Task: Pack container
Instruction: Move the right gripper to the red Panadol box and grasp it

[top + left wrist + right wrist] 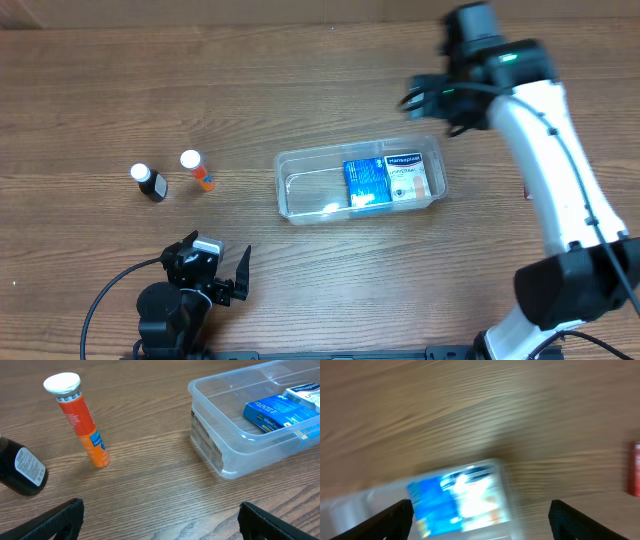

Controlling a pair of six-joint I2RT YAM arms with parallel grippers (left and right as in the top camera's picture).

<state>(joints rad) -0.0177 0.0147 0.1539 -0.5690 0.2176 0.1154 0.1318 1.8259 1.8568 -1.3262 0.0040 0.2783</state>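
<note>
The clear container [308,190] lies at the table's middle. Inside it lie a blue box [365,182] and, to its right, a white and blue box [408,175]. An orange tube [198,171] with a white cap and a black bottle [150,183] with a white cap stand left of it. My left gripper [216,276] is open and empty near the front edge, below the tube. My right gripper [418,97] is open and empty, above the table behind the container's right end. The left wrist view shows the tube [80,422], bottle [22,467] and container [210,445].
A small red thing [634,475] lies at the right edge of the blurred right wrist view, right of the container [502,472]. It peeks out by the right arm in the overhead view [527,190]. Bare wooden table lies between my left gripper [160,520] and the container.
</note>
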